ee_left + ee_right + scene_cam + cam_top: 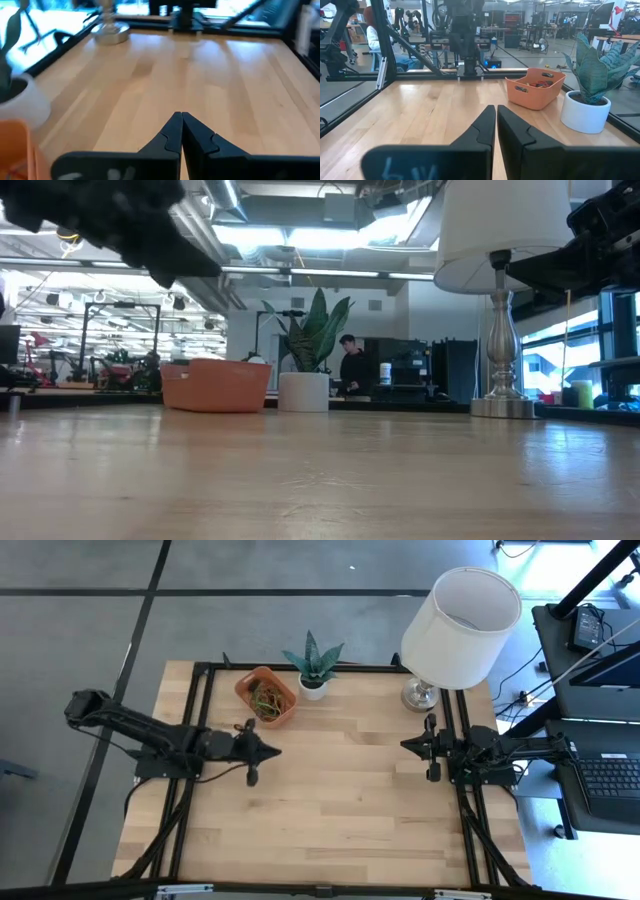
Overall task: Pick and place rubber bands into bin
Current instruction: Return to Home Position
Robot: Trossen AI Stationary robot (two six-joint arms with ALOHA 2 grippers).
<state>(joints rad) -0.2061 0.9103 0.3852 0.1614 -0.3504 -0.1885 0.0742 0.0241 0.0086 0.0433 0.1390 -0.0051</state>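
Above the left half of the table [340, 810], the left gripper [272, 750] hangs with its arm stretched out over the wood. The right gripper [408, 745] waits at the right edge, folded in near its base. The left fingers [165, 140] are pressed tip to tip with nothing between them, and the right fingers [480, 130] are clenched empty in the same way.

The step in hand is the trip home, and it looks simple: draw the left arm straight back toward its base on the left edge. Keeping the fingers closed should stop them snagging anything. Holding the present height until the elbow has folded should keep the wrist off the wood. The one thing near the path is the bin [288, 712], so the pull is best made away from it, not across it.

The bin sits toward the far edge, just beside the plant [314, 662] and well apart from the lamp [460, 610]. It lies near the left fingertips, farther across the table than they are and slightly to their left, not touching. The bands [265, 698] lie tangled inside it, below its rim. From the right fingers the bin is well apart, across the table and beyond the plant. No band shows loose on the wood, so the sorting itself looks finished.
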